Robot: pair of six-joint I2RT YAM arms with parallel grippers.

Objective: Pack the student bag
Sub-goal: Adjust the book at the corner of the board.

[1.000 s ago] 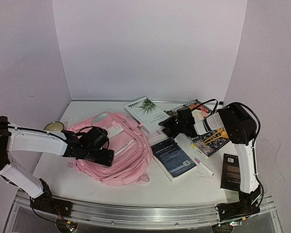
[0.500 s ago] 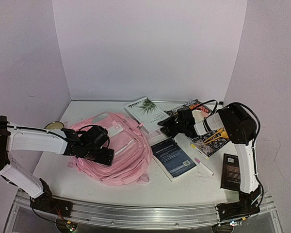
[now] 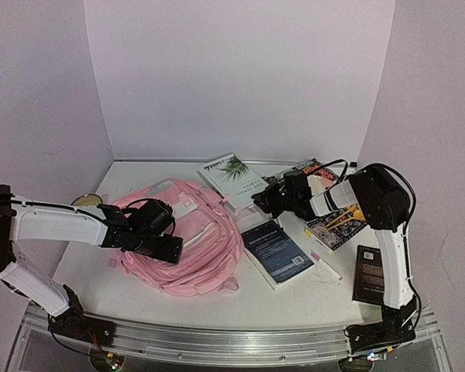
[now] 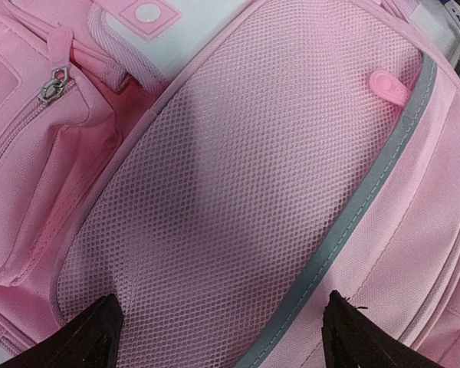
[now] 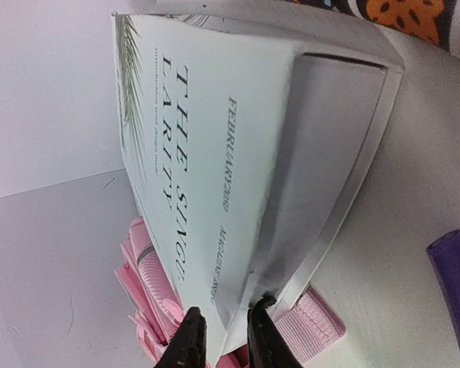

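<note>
My right gripper (image 5: 222, 328) pinches the book (image 5: 215, 153) beside the bag (image 3: 205, 248): lift level; my left gripper (image 4: 221, 326) hangs wide open, empty.

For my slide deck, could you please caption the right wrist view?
Right gripper pinches the corner of a white book, with the pink student bag behind it.

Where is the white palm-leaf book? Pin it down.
Top view: the white book sits at the table's back centre, right of the pink backpack, its near corner between the fingers of the right gripper.
</note>
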